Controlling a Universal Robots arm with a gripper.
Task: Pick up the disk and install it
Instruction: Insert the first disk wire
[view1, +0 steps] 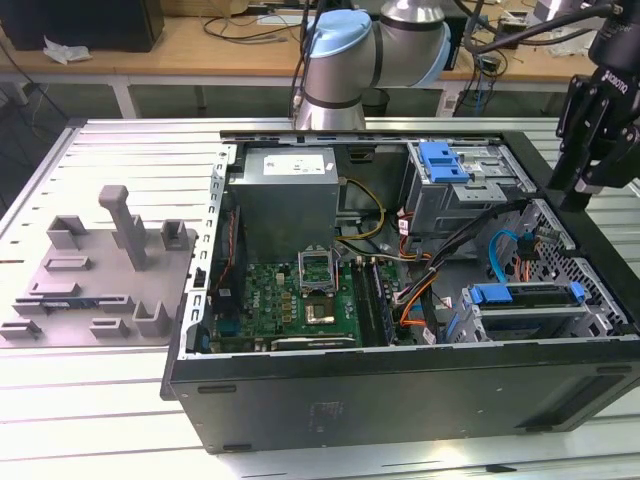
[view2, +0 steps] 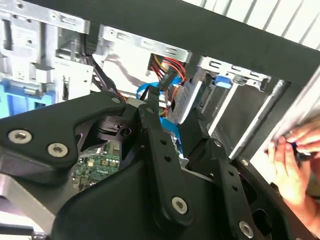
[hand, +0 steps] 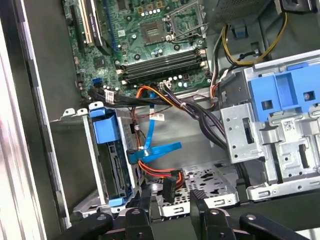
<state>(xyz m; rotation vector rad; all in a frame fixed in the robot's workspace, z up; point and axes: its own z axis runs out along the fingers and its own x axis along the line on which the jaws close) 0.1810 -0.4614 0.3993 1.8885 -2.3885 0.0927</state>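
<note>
The disk (view1: 525, 308), silver with a blue bracket round it, sits in the drive cage at the front corner of the open computer case on the exterior view's right. In the first wrist view the disk (hand: 113, 167) shows edge-on in that cage, with a blue tab at its end. My gripper (view1: 578, 192) hangs over the case's wall on the exterior view's right, above and behind the disk. Its two black fingers (hand: 143, 202) stand apart with nothing between them, so the gripper (hand: 170, 207) is open and clear of the disk.
A blue latch on a grey metal cage (view1: 445, 165) and the grey power-supply box (view1: 290, 190) stand at the back of the case. The motherboard (view1: 300, 295) lies in the middle, crossed by cables (hand: 160, 150). A person's hand (view2: 295, 155) rests outside the case wall. A grey fixture plate (view1: 100, 265) lies outside the case.
</note>
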